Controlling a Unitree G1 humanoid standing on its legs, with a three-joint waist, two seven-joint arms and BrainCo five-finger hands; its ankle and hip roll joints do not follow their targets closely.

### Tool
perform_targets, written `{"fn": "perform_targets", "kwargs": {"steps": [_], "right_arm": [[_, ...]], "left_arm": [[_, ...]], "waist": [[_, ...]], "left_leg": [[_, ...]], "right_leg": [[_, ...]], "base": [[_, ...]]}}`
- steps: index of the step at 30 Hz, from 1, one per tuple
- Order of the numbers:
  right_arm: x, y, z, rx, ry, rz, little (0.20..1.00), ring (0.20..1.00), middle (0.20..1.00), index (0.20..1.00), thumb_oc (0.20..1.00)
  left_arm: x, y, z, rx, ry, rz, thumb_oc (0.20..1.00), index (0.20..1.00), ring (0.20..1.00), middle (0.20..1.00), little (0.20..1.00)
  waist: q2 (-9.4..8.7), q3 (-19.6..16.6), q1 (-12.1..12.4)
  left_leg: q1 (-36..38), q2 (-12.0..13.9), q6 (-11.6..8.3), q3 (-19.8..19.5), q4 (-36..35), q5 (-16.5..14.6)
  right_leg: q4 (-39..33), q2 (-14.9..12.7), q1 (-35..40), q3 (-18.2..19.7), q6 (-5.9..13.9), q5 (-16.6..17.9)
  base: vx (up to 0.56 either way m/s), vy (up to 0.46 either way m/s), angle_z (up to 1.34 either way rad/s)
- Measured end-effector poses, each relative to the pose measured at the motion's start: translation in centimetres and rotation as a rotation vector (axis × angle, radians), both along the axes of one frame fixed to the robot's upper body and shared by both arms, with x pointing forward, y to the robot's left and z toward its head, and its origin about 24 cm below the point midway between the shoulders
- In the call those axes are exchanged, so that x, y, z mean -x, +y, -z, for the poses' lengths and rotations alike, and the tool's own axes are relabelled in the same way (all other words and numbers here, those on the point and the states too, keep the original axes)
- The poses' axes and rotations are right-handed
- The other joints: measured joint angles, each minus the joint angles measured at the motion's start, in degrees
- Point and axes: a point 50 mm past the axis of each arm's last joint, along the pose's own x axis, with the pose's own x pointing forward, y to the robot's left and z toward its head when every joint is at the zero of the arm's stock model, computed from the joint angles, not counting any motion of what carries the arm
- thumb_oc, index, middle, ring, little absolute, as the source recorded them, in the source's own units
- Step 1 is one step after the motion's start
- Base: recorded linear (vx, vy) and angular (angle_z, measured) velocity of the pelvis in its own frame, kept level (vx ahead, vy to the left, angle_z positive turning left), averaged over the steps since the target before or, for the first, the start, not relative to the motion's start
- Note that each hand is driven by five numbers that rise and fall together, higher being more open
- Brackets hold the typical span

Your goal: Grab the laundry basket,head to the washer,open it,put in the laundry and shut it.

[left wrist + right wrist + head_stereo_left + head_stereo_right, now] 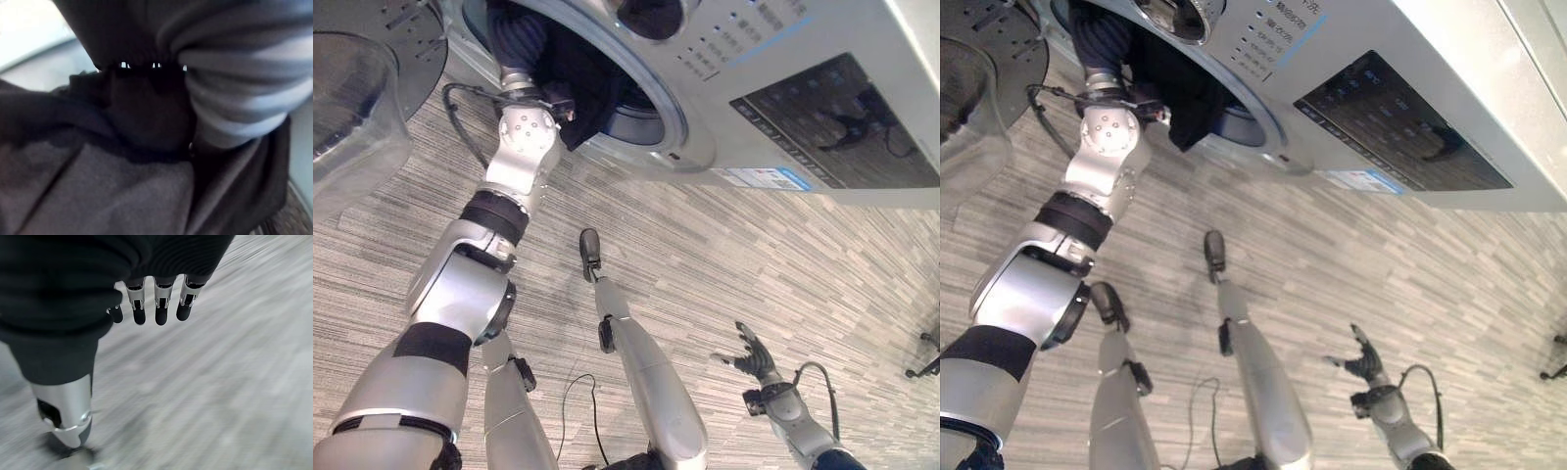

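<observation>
The washer stands at the far side of the scene with its round opening facing the robot and its door swung out to the left — a round, glassy door with a dark perforated inner ring. Dark laundry fills the opening and hangs over its lower rim; the dark, ribbed left hand sits at the far left of the mouth.

The left hand reaches up to the opening, its wrist at the rim and its fingers buried in the cloth, so I cannot tell whether they are curled or straight. In the left wrist view the dark fabric lies very close, with the hand's own ribbed thumb against it and the pale wall of the washer behind.

The right hand hangs low at the near right, well apart from the washer, over the grey striped carpet floor — its fingers are spread and straight and hold nothing. The right wrist view shows the same: fingers straight in a row, thumb apart, bare floor beyond.
</observation>
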Motion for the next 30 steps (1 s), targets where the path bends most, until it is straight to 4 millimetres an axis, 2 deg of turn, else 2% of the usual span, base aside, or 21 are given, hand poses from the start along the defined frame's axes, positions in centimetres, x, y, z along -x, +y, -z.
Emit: {"fn": "perform_targets", "kwargs": {"steps": [3, 5, 9, 11, 14, 16, 24, 25, 28, 30], "right_arm": [[0.7, -0.5, 0.6, 0.011, 0.054, 0.015, 1.0, 1.0, 1.0, 1.0, 1.0], [0.6, -0.9, 0.5, -0.003, 0.044, 0.05, 1.0, 1.0, 1.0, 1.0, 1.0], [-0.5, -1.2, -0.4, -0.021, -0.01, 0.081, 1.0, 1.0, 1.0, 1.0, 1.0], [-1.6, -0.9, -1.3, -0.051, -0.065, 0.089, 1.0, 1.0, 1.0, 1.0, 1.0], [-3.7, -0.4, -3.8, -0.1, -0.224, 0.095, 1.0, 1.0, 1.0, 1.0, 1.0], [-4.4, 0.1, -4.9, -0.129, -0.278, 0.082, 1.0, 1.0, 1.0, 1.0, 1.0], [-4.6, -0.2, -5.2, -0.139, -0.297, 0.103, 1.0, 1.0, 1.0, 1.0, 1.0], [-4.6, -0.3, -5.3, -0.138, -0.3, 0.098, 1.0, 1.0, 1.0, 1.0, 1.0], [-5.2, -0.2, -7.2, -0.144, -0.364, 0.045, 1.0, 1.0, 1.0, 1.0, 1.0], [-5.4, -0.6, -9.3, -0.15, -0.446, 0.007, 1.0, 1.0, 1.0, 1.0, 1.0]], "left_arm": [[0.0, -1.6, 0.2, 0.03, 0.019, 0.08, 0.2, 0.2, 0.2, 0.2, 0.2], [-0.1, -2.4, 0.5, 0.094, 0.045, 0.148, 0.2, 0.2, 0.2, 0.2, 0.2], [-0.3, -2.2, 0.5, 0.175, 0.066, 0.183, 0.2, 0.2, 0.2, 0.2, 0.2], [-0.4, -1.9, 0.6, 0.218, 0.077, 0.189, 0.2, 0.2, 0.2, 0.2, 0.2], [-0.7, -1.5, 0.6, 0.325, 0.103, 0.237, 0.2, 0.2, 0.2, 0.2, 0.2], [-0.7, -1.7, 0.3, 0.384, 0.106, 0.266, 0.2, 0.2, 0.2, 0.2, 0.2], [-0.7, -1.9, -0.2, 0.386, 0.101, 0.303, 0.2, 0.2, 0.2, 0.2, 0.2], [-0.8, -1.7, -0.6, 0.381, 0.102, 0.289, 1.0, 1.0, 1.0, 1.0, 1.0], [-1.1, -0.5, -2.1, 0.306, 0.125, 0.212, 1.0, 1.0, 1.0, 1.0, 1.0], [-1.1, 1.5, -3.2, 0.263, 0.132, 0.139, 1.0, 1.0, 1.0, 1.0, 1.0]], "waist": [[0.58, -0.13, 0.69], [2.26, -0.88, 0.71], [4.16, -1.77, 0.85], [4.25, -1.86, 0.4], [5.1, -2.77, -0.31], [5.1, -2.77, -0.31], [5.1, -2.77, -0.51], [5.1, -2.77, -0.59], [5.1, -2.76, -1.29], [5.2, -2.71, -2.39]], "left_leg": [[-1.34, -0.18, 0.19, -0.13, 2.87, -1.29], [-4.06, -0.63, 0.67, -0.54, 6.37, -2.51], [-6.82, -1.24, 1.32, -0.52, 9.6, -3.53], [-7.59, -1.2, 1.44, -0.71, 11.48, -4.15], [-10.44, -1.29, 1.55, -1.17, 14.28, -5.0], [-11.62, -1.21, 1.58, -1.61, 15.84, -5.52], [-12.34, -1.36, 1.61, -1.94, 16.98, -5.81], [-12.33, -1.38, 1.66, -1.94, 17.12, -5.9], [-12.47, -1.36, 1.69, -1.86, 18.0, -6.36], [-12.54, -1.23, 1.56, -1.82, 19.21, -7.0]], "right_leg": [[3.94, -0.41, -2.01, 0.4, 0.37, -1.5], [8.61, -1.17, -5.08, 0.46, 0.22, -3.59], [10.88, -1.86, -7.5, 1.44, 0.74, -4.37], [11.72, -1.9, -7.82, 1.5, 0.69, -4.42], [13.51, -2.15, -9.96, 1.58, 0.55, -4.79], [14.44, -2.08, -10.85, 1.55, 0.41, -4.91], [15.11, -2.23, -11.2, 1.51, 0.4, -5.1], [15.23, -2.24, -11.18, 1.52, 0.5, -5.17], [15.62, -2.05, -11.19, 1.69, 0.6, -5.26], [15.76, -1.97, -11.53, 2.06, 0.76, -5.46]], "base": [[-0.02, -0.018, -0.02], [-0.01, 0.026, 0.11], [0.01, 0.015, 0.01], [0.03, 0.028, 0.02], [0.02, 0.006, 0.03], [0.0, 0.0, 0.0], [0.0, 0.0, 0.0], [0.01, 0.034, -0.01], [0.01, 0.033, -0.03], [0.23, -0.234, -0.09]]}}
